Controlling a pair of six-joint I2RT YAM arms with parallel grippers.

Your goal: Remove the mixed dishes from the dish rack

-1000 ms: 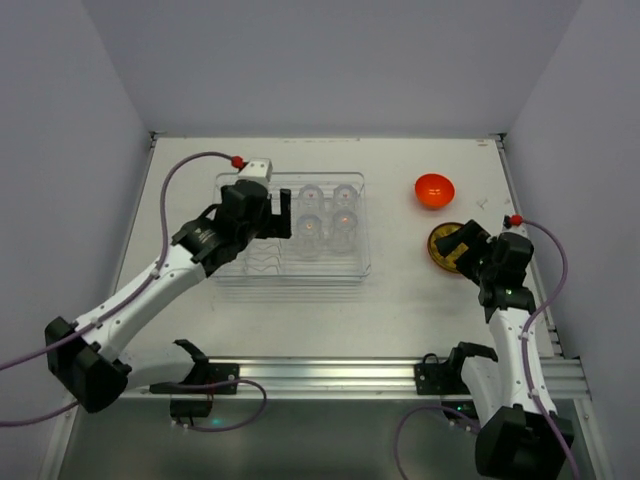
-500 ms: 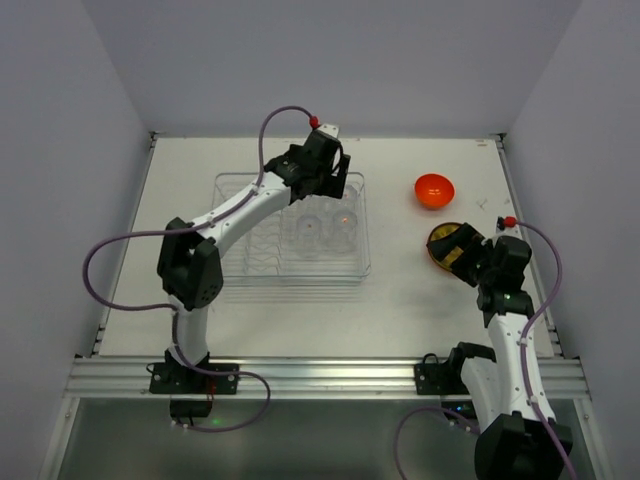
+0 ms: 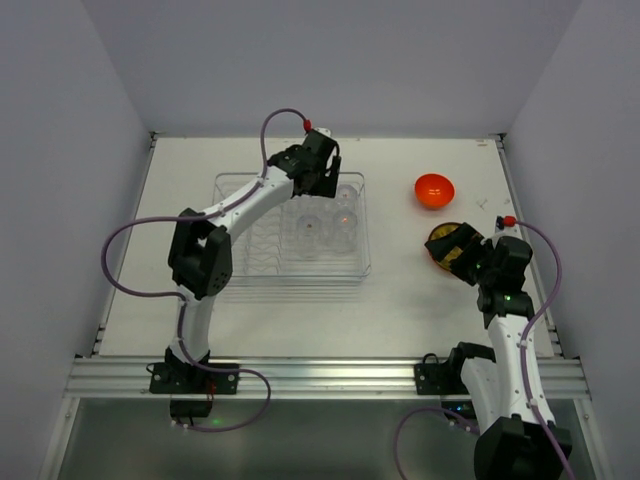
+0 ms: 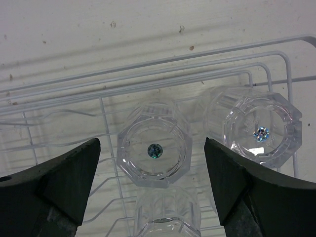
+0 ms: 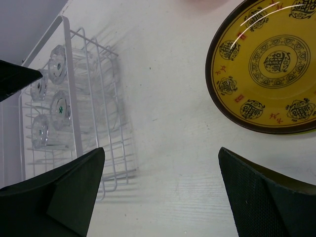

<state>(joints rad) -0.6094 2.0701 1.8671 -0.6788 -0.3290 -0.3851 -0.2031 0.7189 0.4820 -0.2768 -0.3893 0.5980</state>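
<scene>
Your left gripper (image 4: 151, 148) hangs straight over the far row of glasses in the dish rack (image 3: 290, 272). Its jaws are spread and empty, one finger either side of the middle glass (image 4: 154, 150), touching nothing. It looks centred that way so that a straight drop brackets this glass and misses the neighbour glass (image 4: 259, 131) just beside it on the right. A third glass (image 4: 160, 217) sits close below, so watch finger clearance. I cannot tell if the glasses stand mouth up or down. All four glasses show in the right half of the rack, between its wire dividers, so the glasses look not yet unloaded. Your right gripper (image 5: 162, 153) is also wide open and holds nothing, well above the yellow patterned plate (image 5: 266, 64). That plate lies flat, right of the rack. The orange bowl (image 3: 434, 190) sits beyond it, apart. Both are already out, likely grouped there as the drop zone.
</scene>
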